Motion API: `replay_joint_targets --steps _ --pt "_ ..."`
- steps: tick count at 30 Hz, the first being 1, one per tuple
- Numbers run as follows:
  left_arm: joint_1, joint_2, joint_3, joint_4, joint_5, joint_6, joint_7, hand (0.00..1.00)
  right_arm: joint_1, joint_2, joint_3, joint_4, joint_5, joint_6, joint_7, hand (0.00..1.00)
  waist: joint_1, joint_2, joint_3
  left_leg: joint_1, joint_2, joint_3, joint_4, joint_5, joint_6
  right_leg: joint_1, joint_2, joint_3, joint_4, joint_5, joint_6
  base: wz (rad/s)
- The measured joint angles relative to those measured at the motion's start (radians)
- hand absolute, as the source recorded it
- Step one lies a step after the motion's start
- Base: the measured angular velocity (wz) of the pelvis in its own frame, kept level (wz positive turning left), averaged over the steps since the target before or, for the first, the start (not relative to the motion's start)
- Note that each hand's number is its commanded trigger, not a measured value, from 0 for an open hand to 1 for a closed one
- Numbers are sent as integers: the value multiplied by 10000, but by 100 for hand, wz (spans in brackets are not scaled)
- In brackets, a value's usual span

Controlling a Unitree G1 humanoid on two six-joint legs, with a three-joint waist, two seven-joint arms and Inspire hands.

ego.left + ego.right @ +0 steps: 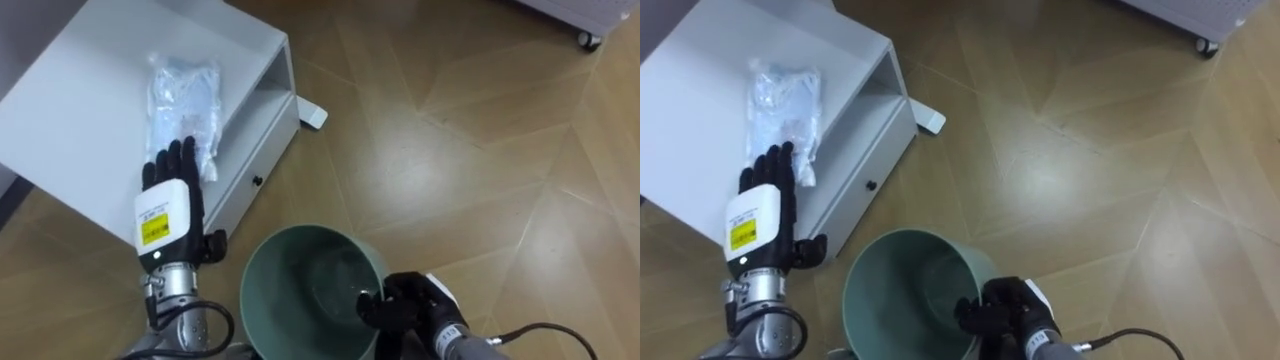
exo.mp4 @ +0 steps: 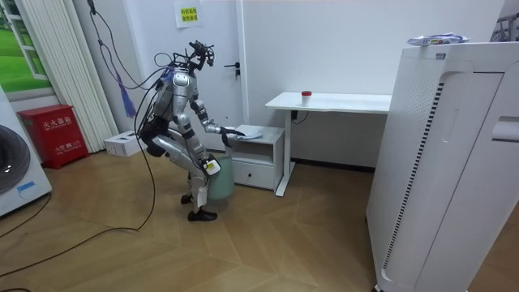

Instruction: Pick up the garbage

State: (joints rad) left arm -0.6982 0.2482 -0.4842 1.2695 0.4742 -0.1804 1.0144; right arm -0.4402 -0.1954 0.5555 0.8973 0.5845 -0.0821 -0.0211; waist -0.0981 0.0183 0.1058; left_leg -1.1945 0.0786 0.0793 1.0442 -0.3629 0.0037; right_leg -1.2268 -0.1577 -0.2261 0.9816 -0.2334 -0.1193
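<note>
Bag (image 1: pixel 183 98) lies on cabinet (image 1: pixel 75 120); right hand (image 1: pixel 408 302) grips bin (image 1: pixel 262 258).

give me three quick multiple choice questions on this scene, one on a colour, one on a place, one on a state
1. What colour is the bin?
A red
B green
C black

2. Where does the plastic bag lie?
A in the bin
B on a chair
C on top of the white cabinet

3. How is the left robot hand?
A open, fingers straight
B curled round the bag
C gripping the bin's rim

Answers:
1 B, its rim and wall are pale green.
2 C, it rests flat on the cabinet's top.
3 A, its fingers stretch straight to the bag's near end; the right robot hand is the one curled on the rim.
</note>
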Motion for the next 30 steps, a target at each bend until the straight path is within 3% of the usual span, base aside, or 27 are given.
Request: replay_joint_targets --steps 4,6,21,30 --pt "-350 438 -101 30 -4 105 -63 100 -109 -41 -48 30 -12 110 -5 100 -50 -1 0 22 -73 -2 17 -8 8 0 -91 -1 76 -40 4 3" --pt "-412 481 -101 3 -4 185 -77 100 -112 -81 -90 42 -11 163 14 100 -46 -1 -1 25 -89 0 15 -10 14 1 -110 -1 80 -41 5 0" --pt "-491 563 -104 -338 5 660 -872 100 -192 -271 -95 48 -11 634 22 100 113 23 -15 226 -200 6 -55 1 22 147 -147 53 85 -51 23 0" --pt "128 490 -97 -304 -13 985 -1472 100 -35 -344 -78 18 0 619 -33 100 106 64 -9 1093 -190 71 -411 16 16 961 -119 61 -180 -79 62 0"
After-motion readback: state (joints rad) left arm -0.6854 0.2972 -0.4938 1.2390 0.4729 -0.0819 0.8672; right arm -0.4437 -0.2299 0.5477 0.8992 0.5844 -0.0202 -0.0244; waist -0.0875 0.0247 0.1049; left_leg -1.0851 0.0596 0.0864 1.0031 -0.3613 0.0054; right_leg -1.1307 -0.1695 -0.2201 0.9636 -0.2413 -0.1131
